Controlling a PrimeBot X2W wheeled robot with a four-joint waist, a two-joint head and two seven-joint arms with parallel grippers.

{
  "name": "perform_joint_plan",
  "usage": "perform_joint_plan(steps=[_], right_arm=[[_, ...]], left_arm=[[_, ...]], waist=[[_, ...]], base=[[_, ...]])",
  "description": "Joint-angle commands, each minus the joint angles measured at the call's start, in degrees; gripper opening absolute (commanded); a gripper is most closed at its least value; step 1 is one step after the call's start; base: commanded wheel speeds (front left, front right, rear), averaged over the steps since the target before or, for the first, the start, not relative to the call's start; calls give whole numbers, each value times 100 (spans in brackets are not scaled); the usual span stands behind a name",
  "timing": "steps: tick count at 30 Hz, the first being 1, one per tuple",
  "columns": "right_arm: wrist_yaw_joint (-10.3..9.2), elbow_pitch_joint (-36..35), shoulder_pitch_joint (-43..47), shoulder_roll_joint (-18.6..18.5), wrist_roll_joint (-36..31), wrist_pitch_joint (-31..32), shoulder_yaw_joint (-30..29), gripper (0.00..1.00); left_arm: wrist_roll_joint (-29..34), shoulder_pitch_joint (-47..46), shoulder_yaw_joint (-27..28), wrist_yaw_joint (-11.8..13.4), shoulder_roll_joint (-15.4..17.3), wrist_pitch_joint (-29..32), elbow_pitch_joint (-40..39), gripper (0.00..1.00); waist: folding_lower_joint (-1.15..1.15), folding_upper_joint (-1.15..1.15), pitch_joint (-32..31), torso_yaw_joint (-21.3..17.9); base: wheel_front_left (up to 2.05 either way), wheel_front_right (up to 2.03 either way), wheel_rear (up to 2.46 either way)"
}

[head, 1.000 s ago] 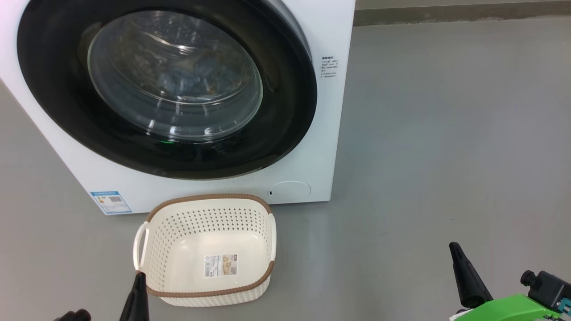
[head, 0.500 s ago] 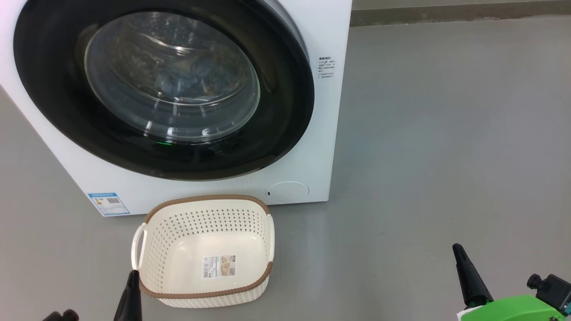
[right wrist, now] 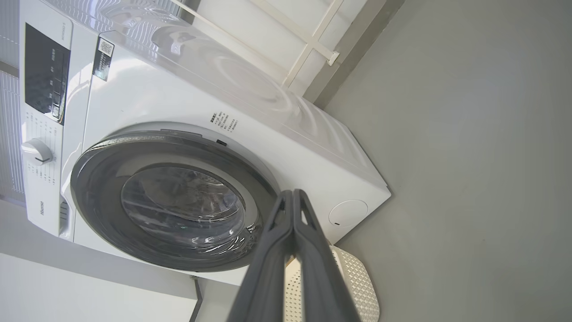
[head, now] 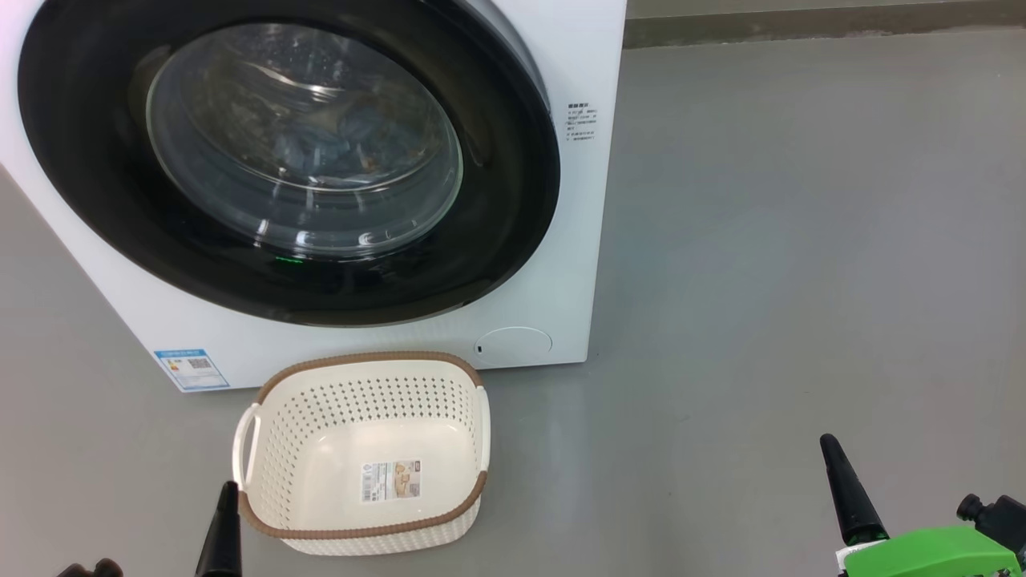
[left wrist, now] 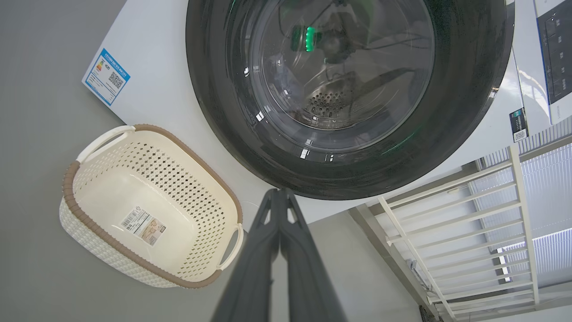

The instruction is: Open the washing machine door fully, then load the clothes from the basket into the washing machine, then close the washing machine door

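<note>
Two grippers, each with its fingers pressed together and nothing held: the left gripper (head: 226, 505) sits at the lower left of the head view, its tip just beside the near left corner of the basket (head: 369, 398), and the right gripper (head: 834, 461) at the lower right, well apart over bare floor (head: 801, 240). The basket, bottom centre, holds only a label. It is judged light, stiff plastic, best taken by a side handle or the brown rim. Above it, the washing machine door (head: 497, 208) appears slightly ajar. The clothes (head: 345, 132) cannot be made out; they are judged soft, limp and light, suited to a pinch on a raised fold. The door is judged rigid with a slippery, glossy face, so any hold belongs at its outer rim. The latch side cannot be told.
</note>
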Motion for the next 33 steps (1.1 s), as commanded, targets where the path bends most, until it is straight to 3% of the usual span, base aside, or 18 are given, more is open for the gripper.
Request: perform_joint_plan(steps=[1,33], right_arm=[[6,-103,-311,-68,254,52,62,0],[8,191,-558,-75,2247,394,-42,0]], left_arm=[[-234,-286,178,-95,73,46,-89,0],[-2171,-547,588,-276,53,539,91,0]], waist=[[-1,0,-1,-6],[0,0,-12,-96]], base=[[0,0,0],[0,0,0]])
